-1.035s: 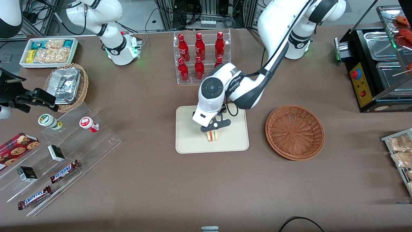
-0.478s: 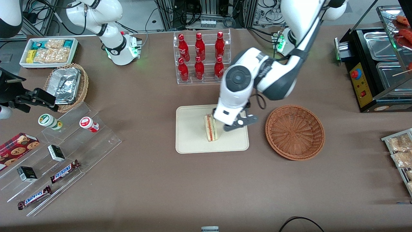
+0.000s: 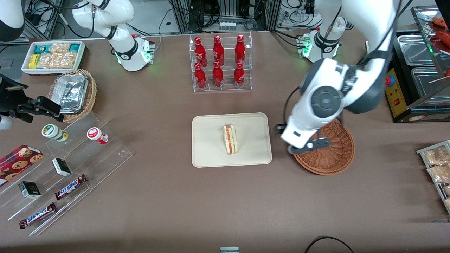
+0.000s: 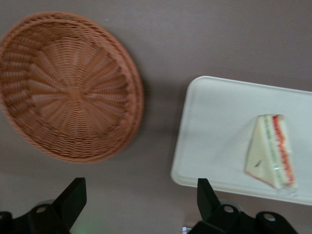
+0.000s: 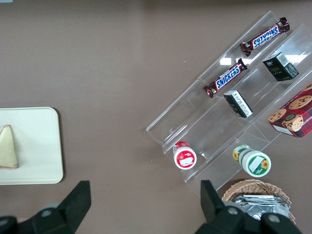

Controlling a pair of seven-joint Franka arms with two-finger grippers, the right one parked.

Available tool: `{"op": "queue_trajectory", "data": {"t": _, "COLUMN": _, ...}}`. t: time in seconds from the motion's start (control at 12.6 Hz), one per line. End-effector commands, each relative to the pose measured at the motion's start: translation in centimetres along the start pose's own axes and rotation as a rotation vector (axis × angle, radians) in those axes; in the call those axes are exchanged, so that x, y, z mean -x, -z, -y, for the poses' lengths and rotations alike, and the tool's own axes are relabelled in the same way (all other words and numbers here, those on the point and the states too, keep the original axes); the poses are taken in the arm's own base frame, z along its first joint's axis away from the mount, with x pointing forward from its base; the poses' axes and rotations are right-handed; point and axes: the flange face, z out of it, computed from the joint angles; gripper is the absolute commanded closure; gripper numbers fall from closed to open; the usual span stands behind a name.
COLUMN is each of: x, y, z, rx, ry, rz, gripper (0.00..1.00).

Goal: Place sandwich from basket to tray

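The sandwich [image 3: 230, 139], a pale wedge with red and green filling along its edge, lies alone in the middle of the cream tray [image 3: 211, 147]. The reddish-brown wicker basket [image 3: 334, 158] stands beside the tray, toward the working arm's end of the table, and holds nothing. My gripper [image 3: 309, 146] hangs over the basket's rim on the tray's side, well above the table. In the left wrist view the gripper [image 4: 140, 195] is open with only tablecloth between its fingers; the basket [image 4: 68, 87], the tray [image 4: 214, 122] and the sandwich [image 4: 270, 151] all show there.
A clear rack of red bottles [image 3: 219, 63] stands farther from the front camera than the tray. An acrylic stepped stand with snacks [image 3: 66, 168], a tan basket of foil containers [image 3: 74, 93] and a white snack bin [image 3: 52, 56] lie toward the parked arm's end. A black food warmer [image 3: 415, 70] sits at the working arm's end.
The gripper let go of the sandwich on the tray, then swung away toward the basket and rose. The sandwich has stayed put on the tray since half a second ago.
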Motion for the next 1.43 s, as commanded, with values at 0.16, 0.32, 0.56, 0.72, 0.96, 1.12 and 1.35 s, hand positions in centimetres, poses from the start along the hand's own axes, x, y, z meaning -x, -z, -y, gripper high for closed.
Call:
{"op": "queue_trajectory", "data": {"t": 0.16, "x": 1.4, "y": 3.8, "z": 9.0, "rx": -0.014, "ry": -0.088, "rz": 0.021, "gripper": 0.0}}
{"op": "queue_trajectory", "data": {"t": 0.32, "x": 2.0, "y": 4.6, "z": 12.8, "rx": -0.011, "ry": -0.128, "rz": 0.027, "gripper": 0.0}}
{"op": "queue_trajectory", "data": {"t": 0.56, "x": 3.4, "y": 7.7, "z": 18.0, "rx": 0.008, "ry": -0.18, "rz": 0.005, "gripper": 0.0}}
{"op": "queue_trajectory", "data": {"t": 0.72, "x": 5.1, "y": 9.7, "z": 20.7, "rx": 0.007, "ry": -0.253, "rz": 0.018, "gripper": 0.0}}
{"op": "queue_trajectory", "data": {"t": 0.96, "x": 6.1, "y": 12.7, "z": 23.5, "rx": 0.013, "ry": -0.23, "rz": 0.015, "gripper": 0.0}}
{"op": "queue_trajectory", "data": {"t": 1.12, "x": 6.2, "y": 14.1, "z": 24.7, "rx": 0.019, "ry": -0.222, "rz": -0.015, "gripper": 0.0}}
{"op": "queue_trajectory", "data": {"t": 1.35, "x": 6.4, "y": 14.7, "z": 27.8, "rx": 0.033, "ry": -0.189, "rz": -0.012, "gripper": 0.0}}
